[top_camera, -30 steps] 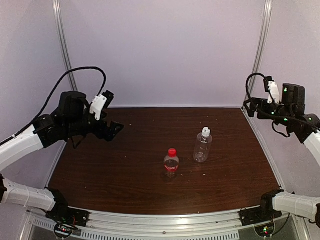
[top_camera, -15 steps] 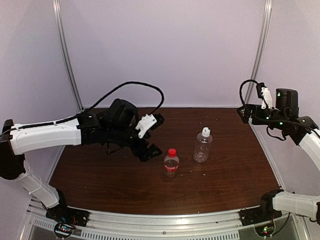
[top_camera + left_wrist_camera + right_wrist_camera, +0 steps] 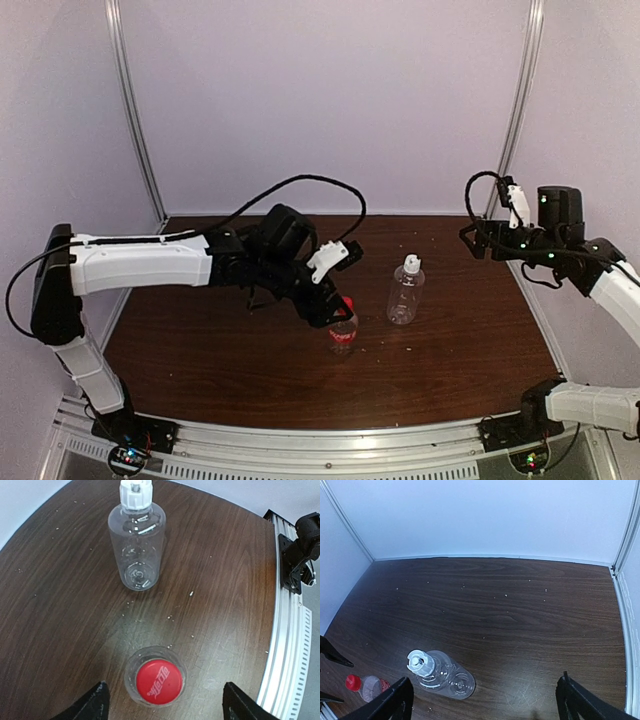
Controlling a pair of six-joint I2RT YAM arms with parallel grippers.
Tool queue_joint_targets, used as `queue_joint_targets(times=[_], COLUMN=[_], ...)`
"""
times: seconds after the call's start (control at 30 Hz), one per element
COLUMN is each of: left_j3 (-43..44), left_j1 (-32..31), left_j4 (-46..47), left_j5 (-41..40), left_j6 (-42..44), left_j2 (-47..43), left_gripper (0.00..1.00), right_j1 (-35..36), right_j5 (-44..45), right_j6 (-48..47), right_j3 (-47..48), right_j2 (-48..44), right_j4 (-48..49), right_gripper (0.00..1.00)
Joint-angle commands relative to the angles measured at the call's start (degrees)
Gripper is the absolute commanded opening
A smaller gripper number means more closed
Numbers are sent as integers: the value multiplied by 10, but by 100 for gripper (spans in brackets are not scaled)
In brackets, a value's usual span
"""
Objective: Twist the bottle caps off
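The small slim bottle [image 3: 342, 335] with a red label stands upright mid-table, its red cap [image 3: 346, 302] on. The wider clear bottle [image 3: 403, 300] stands to its right with its white cap [image 3: 411, 265] on. My left gripper [image 3: 333, 306] is open and hovers just above the red cap [image 3: 159, 681], which lies between the fingertips [image 3: 95, 702] without touching them. The wider bottle [image 3: 136, 545] shows beyond it. My right gripper [image 3: 475, 241] is open and empty, high at the right back. Its view shows the wider bottle [image 3: 445, 677], the white cap [image 3: 420, 662] and the red cap [image 3: 352, 681] far below.
A metal rail [image 3: 330, 440] runs along the table's near edge and also shows in the left wrist view [image 3: 287, 630]. The right arm's base [image 3: 305, 545] sits at that rail. White walls close the back and sides. Small specks lie on the brown table [image 3: 220, 340].
My left arm has swung from the left back corner rightward and down to above the red-capped bottle. My right gripper has drifted a little leftward. The bottles have not moved.
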Motion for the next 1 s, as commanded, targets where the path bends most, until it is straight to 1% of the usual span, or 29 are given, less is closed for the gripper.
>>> queue_joint_targets(times=[0.0,0.17,0.33,0.57,0.63,0.83,0.97], left_j3=[31,44,46,42,38,26,13], left_j1=[1,0,1,1,1,5,27], left_j4=[19,20,24,29,29,25,30], left_j5=[21,14,-3,-7,-7,-1,41], left_j6=[-5,-8,-14,-12,-11,-11,-31], left_j2=[31,55,64,58,49,-7,-55], left_gripper=[75,65,52,29,24,19,18], right_j1=[8,18,29,45,53,81,114], right_j5=[1,-2,5,7,0,-54,-83], right_j6=[11,19,18,9,1,-13,-16], right_j3=[-9,-17,-19,-12,-10,-18,-18], right_j2=[-3,0,2,1,-2,-30,-39], right_j4=[23,27,20,11,10,38,64], right_gripper=[100,100,100,100,100,100,100])
